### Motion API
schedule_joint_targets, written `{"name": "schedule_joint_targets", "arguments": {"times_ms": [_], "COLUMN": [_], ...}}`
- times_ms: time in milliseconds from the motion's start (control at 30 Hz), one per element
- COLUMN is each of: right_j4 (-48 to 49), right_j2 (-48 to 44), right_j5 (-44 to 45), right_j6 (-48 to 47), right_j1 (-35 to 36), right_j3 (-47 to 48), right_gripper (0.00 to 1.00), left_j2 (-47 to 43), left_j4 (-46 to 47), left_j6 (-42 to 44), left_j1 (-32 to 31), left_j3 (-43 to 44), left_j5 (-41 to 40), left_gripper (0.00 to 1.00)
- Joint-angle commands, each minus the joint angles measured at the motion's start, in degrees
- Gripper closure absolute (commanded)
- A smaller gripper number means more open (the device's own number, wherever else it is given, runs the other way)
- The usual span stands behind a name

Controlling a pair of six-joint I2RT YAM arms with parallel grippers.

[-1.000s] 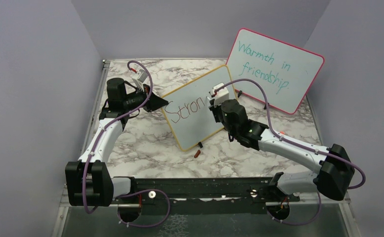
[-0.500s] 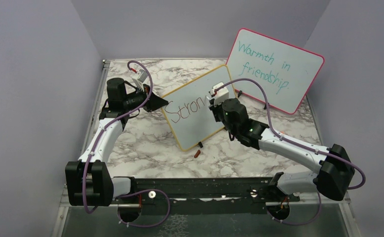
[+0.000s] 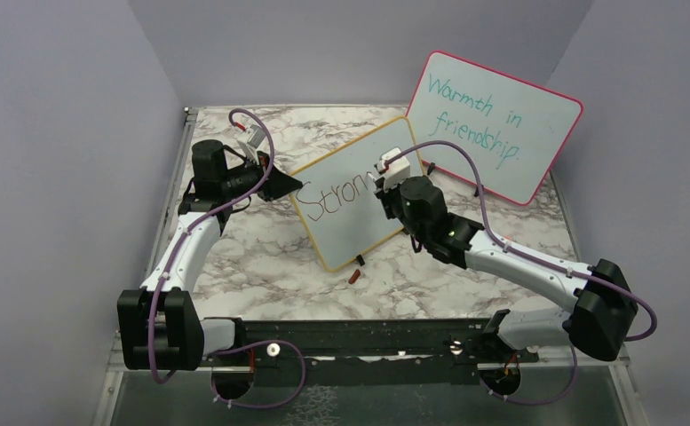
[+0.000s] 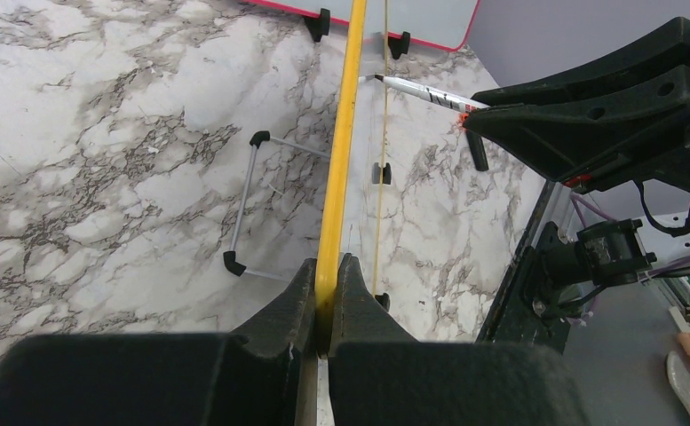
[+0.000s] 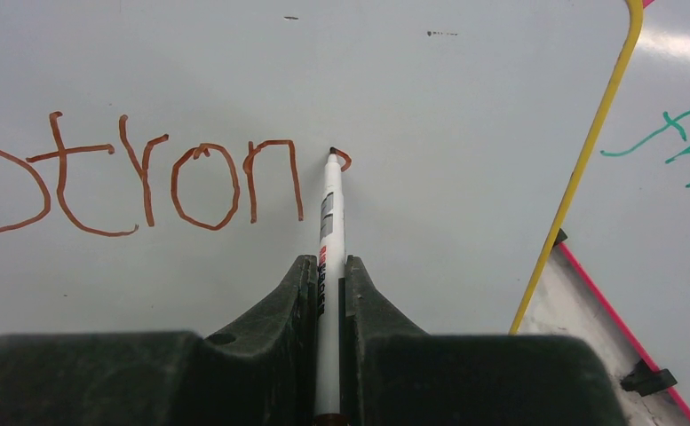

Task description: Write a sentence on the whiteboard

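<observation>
The whiteboard (image 3: pixel 359 191) with a yellow frame stands tilted mid-table. My left gripper (image 3: pixel 289 186) is shut on its left edge; the left wrist view shows the yellow frame (image 4: pixel 339 169) pinched between the jaws. My right gripper (image 3: pixel 385 188) is shut on a white marker (image 5: pixel 329 231), whose tip touches the board face (image 5: pixel 412 80). The sentence (image 5: pixel 137 177) reads "Stron" in red-brown, with a small curved stroke starting at the marker tip. The marker also shows in the left wrist view (image 4: pixel 425 90).
A pink-framed board (image 3: pixel 492 124) with teal writing leans at the back right, just behind the whiteboard. A small brown marker cap (image 3: pixel 354 277) lies on the marble table in front of the whiteboard. Enclosure walls stand on the left, back and right.
My right gripper has shifted slightly left along the board, and a new short stroke has appeared after "Stron". The left arm has not moved.
</observation>
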Motion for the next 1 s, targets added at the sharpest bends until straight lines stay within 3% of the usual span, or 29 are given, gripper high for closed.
{"name": "schedule_joint_targets", "arguments": {"times_ms": [0, 967], "right_j4": [-1.52, -8.85], "right_j2": [0.06, -1.61], "right_j5": [-4.47, -1.40], "right_j6": [0.19, 2.51], "right_j1": [-0.06, -0.01], "right_j3": [1.06, -2.50], "right_gripper": [0.99, 0.99], "left_j2": [2.00, 2.03], "left_j4": [-4.05, -4.16], "left_j6": [6.69, 6.77], "left_j1": [-0.57, -0.52], "left_j3": [-0.73, -0.77], "left_j5": [-7.01, -7.09], "left_gripper": [1.00, 1.00]}}
